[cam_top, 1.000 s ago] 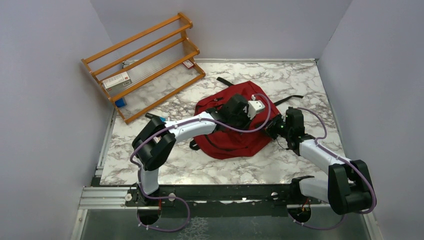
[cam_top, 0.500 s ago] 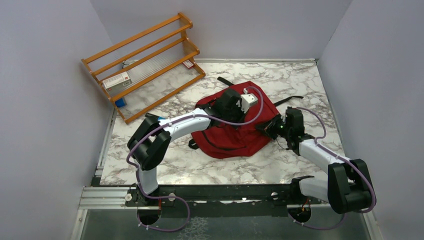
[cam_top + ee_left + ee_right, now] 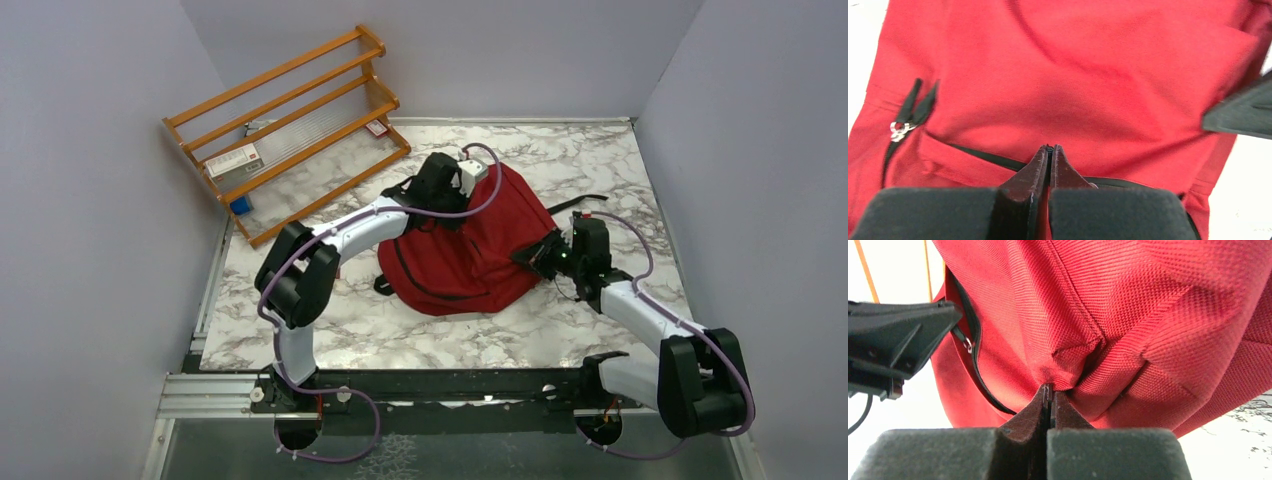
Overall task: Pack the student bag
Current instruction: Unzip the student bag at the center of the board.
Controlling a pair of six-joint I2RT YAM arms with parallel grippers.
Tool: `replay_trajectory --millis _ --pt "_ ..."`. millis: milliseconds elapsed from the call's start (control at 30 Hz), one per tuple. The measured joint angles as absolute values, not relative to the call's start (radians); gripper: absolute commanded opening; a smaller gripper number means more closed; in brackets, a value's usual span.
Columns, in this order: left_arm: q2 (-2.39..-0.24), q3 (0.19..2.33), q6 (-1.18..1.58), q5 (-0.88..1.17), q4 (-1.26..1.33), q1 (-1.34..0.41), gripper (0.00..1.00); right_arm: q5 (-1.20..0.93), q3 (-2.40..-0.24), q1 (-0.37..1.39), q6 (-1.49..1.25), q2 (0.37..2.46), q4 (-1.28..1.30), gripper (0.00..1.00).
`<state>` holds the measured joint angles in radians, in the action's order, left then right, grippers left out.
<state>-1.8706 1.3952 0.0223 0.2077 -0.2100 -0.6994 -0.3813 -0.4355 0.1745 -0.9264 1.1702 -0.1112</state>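
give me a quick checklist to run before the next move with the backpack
1. Left tool gripping the backpack: ok, jaws shut at its black zipper edge.
2. Right tool gripping the backpack: ok, jaws pinch a fold of red fabric.
3. Bag open for packing: cannot tell, a zipper pull shows but no opening.
4. Everything packed: cannot tell, the inside is hidden; a white box sits on the wooden rack.
5. Strap clear of the right arm: cannot tell, it lies on the table close beside it.
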Motion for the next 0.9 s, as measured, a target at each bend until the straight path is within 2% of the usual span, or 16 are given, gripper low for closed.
replay_trajectory --millis 500,800,833,900 --pt "-1.972 1.534 0.088 0.14 -0.215 -0.545 0.0 -0.245 -0.462 0.175 -0.85 1.003 0.093 0.01" --pt "-2.057 1.59 0.136 0.143 -0.21 -0.501 0.0 -0.197 -0.483 0.176 -0.814 0.974 0.152 0.0" --pt "-2.068 1.596 0.139 0.151 -0.209 -0.501 0.02 -0.196 -0.484 0.176 -0.811 0.972 0.155 0.01" --pt "-2.077 1.597 0.142 0.165 -0.205 -0.5 0.14 -0.195 -0.484 0.176 -0.804 0.965 0.161 0.04"
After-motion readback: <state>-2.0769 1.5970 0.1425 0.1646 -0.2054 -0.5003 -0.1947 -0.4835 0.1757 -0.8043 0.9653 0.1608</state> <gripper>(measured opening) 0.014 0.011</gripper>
